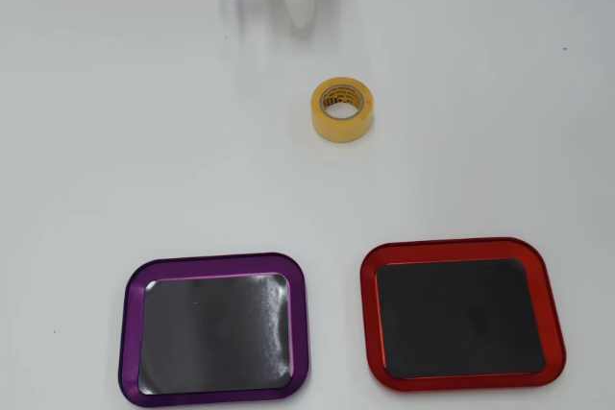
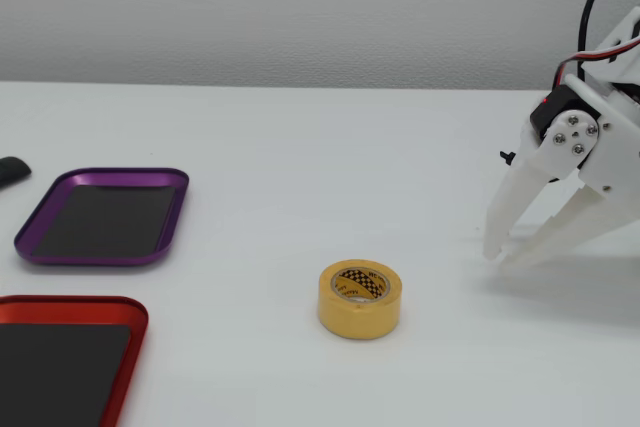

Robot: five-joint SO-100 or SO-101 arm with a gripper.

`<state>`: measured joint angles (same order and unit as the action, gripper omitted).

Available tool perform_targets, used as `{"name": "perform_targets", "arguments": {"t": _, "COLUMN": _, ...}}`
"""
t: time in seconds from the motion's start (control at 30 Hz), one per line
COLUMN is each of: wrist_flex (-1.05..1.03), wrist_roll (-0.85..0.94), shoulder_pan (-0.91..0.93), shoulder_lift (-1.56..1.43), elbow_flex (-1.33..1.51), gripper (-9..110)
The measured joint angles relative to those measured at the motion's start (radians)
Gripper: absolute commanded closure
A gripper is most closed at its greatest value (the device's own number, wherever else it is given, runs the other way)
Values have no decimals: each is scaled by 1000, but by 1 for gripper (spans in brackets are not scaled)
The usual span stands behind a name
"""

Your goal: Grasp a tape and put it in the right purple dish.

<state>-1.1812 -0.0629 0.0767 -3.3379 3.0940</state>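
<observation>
Overhead view shows a plain white table (image 1: pixel 96 141) with the tape (image 1: pixel 342 109), a small yellow roll, lying flat on it with its round hole facing up. The roll sits a little above the picture's middle, alone, with bare table all around it. Because it is round and lying flat, it has no long axis, so the fingers can close across it from any side.

At the top edge of that view, only the tip of the white gripper (image 1: pixel 301 16) reaches in, pointing down the picture toward the roll. The tape lies near it, below and slightly to the right, not touching.

Fixed view, from the side, shows the gripper (image 2: pixel 499 256) at the right, its two white fingers angled down to the left with their tips almost together, close to the table surface. It holds nothing. The tape (image 2: pixel 360 299) rests to the left of the tips and nearer the camera, apart from them.

The purple dish (image 1: pixel 213 267) sits at the bottom left of the overhead view, well apart from the roll. A red-rimmed tray (image 1: pixel 461 249) of the same shape lies beside it at the bottom right, with a gap between them. Both trays look empty. The path from roll to purple dish crosses open table.

My judgement: the fingers need to spread before they can straddle the roll.
</observation>
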Motion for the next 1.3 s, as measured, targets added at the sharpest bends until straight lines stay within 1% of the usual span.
{"name": "perform_targets", "arguments": {"t": 0.57, "wrist_flex": 20, "wrist_roll": 3, "shoulder_pan": 0, "shoulder_lift": 0, "elbow_flex": 0, "gripper": 102}}
{"name": "perform_targets", "arguments": {"t": 0.67, "wrist_flex": 78, "wrist_roll": 58, "shoulder_pan": 2, "shoulder_lift": 0, "elbow_flex": 0, "gripper": 102}}
{"name": "perform_targets", "arguments": {"t": 0.73, "wrist_flex": 114, "wrist_roll": 100, "shoulder_pan": 2, "shoulder_lift": 0, "elbow_flex": -23, "gripper": 99}}
{"name": "perform_targets", "arguments": {"t": 0.9, "wrist_flex": 123, "wrist_roll": 129, "shoulder_pan": -5, "shoulder_lift": 46, "elbow_flex": -137, "gripper": 97}}
{"name": "perform_targets", "arguments": {"t": 0.97, "wrist_flex": 124, "wrist_roll": 144, "shoulder_pan": -8, "shoulder_lift": 133, "elbow_flex": -183, "gripper": 97}}
{"name": "perform_targets", "arguments": {"t": 1.07, "wrist_flex": 124, "wrist_roll": 202, "shoulder_pan": -25, "shoulder_lift": 341, "elbow_flex": -305, "gripper": 97}}
{"name": "perform_targets", "arguments": {"t": 1.2, "wrist_flex": 83, "wrist_roll": 265, "shoulder_pan": -100, "shoulder_lift": 678, "elbow_flex": -548, "gripper": 97}}
{"name": "perform_targets", "arguments": {"t": 1.3, "wrist_flex": 37, "wrist_roll": 272, "shoulder_pan": -120, "shoulder_lift": 930, "elbow_flex": -741, "gripper": 97}}
